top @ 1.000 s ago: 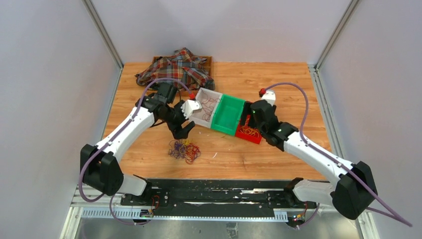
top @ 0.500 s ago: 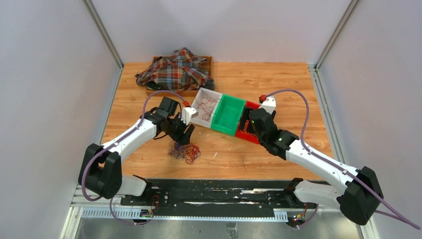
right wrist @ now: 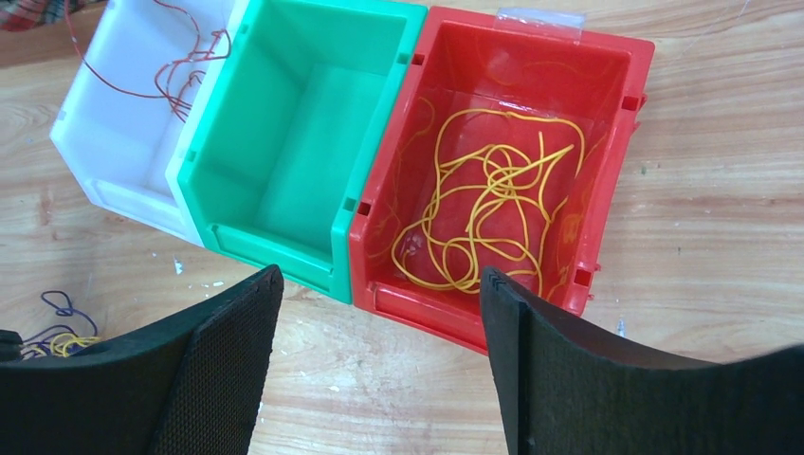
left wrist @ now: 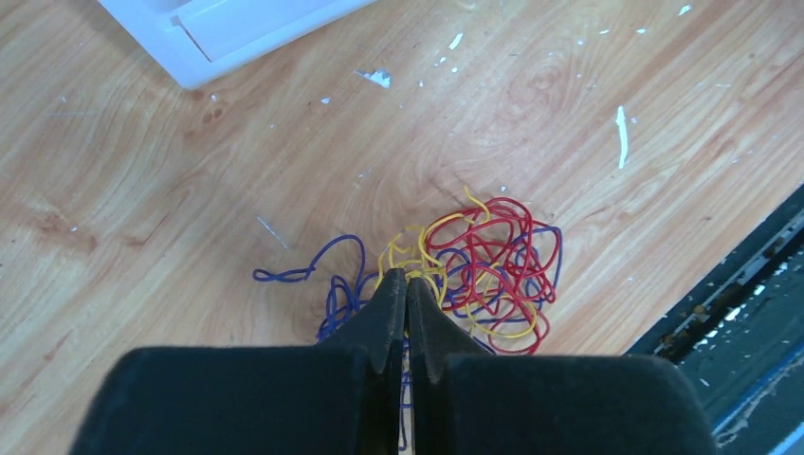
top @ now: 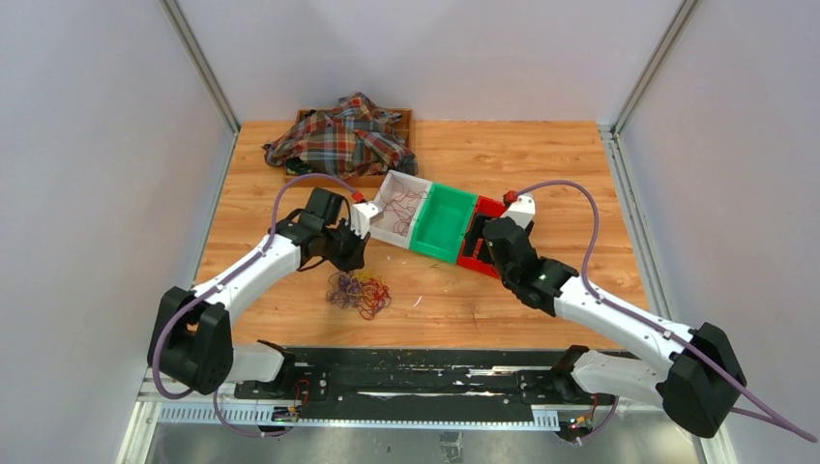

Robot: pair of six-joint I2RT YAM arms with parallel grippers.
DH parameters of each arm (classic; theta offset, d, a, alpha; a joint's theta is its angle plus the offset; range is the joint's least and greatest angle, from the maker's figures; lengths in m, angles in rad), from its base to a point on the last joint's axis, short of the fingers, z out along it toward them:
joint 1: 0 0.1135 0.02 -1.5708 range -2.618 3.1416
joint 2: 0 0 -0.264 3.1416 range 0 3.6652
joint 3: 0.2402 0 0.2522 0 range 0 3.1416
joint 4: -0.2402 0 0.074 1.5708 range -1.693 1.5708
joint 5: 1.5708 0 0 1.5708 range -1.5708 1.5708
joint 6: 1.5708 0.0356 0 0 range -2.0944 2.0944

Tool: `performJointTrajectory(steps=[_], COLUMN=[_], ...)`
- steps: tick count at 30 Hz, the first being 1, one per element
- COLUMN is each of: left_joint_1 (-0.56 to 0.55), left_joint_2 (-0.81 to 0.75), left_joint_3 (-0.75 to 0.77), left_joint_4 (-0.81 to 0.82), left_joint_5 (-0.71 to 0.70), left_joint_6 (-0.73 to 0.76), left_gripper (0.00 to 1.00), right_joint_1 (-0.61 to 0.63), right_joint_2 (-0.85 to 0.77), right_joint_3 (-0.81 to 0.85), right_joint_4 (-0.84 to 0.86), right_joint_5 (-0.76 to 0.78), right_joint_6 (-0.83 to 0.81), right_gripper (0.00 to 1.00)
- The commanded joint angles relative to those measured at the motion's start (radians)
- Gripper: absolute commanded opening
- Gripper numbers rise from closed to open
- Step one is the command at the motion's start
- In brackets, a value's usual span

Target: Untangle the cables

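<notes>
The cables lay in a red, yellow and blue tangle on the bench, near its front edge. The left hand had its fingers pressed together, tips at the tangle's yellow loops; whether a strand was pinched could not be told. The right hand hung with fingers wide apart over the red bin, which held yellow strands. The white bin held red strands.

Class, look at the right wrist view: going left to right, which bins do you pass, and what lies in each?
First the white bin holding red cables → green bin, nothing seen inside → red bin holding yellow cables.
</notes>
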Motion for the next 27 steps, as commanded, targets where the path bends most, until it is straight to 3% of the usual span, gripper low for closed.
performJointTrajectory(steps=[1, 5, 9, 11, 16, 27], left_joint_1=[-0.002, -0.004, -0.004, -0.002, -0.003, -0.002], left_joint_2=[-0.043, -0.072, -0.123, -0.150, -0.205, -0.270], left_joint_3=[0.060, 0.149, 0.238, 0.268, 0.335, 0.410], left_joint_4=[-0.035, -0.127, -0.234, -0.277, -0.356, -0.365], left_joint_5=[0.069, 0.133, 0.225, 0.258, 0.314, 0.336], left_joint_6=[-0.035, -0.025, 0.022, 0.047, 0.076, 0.092], left_gripper=[0.01, 0.01, 0.01, 0.01, 0.01, 0.01], right_joint_1=[0.022, 0.042, 0.058, 0.060, 0.090, 0.215], right_joint_2=[-0.028, -0.050, -0.049, -0.026, 0.052, 0.150], right_joint_3=[-0.018, -0.076, -0.144, -0.135, -0.055, 0.069], right_joint_4=[0.059, 0.240, 0.554, 0.627, 0.683, 0.741], right_joint_5=[0.031, -0.045, -0.250, -0.365, -0.572, -0.765], right_joint_6=[-0.003, -0.088, -0.186, -0.218, -0.252, -0.318], right_gripper=[0.75, 0.75, 0.77, 0.79, 0.82, 0.83])
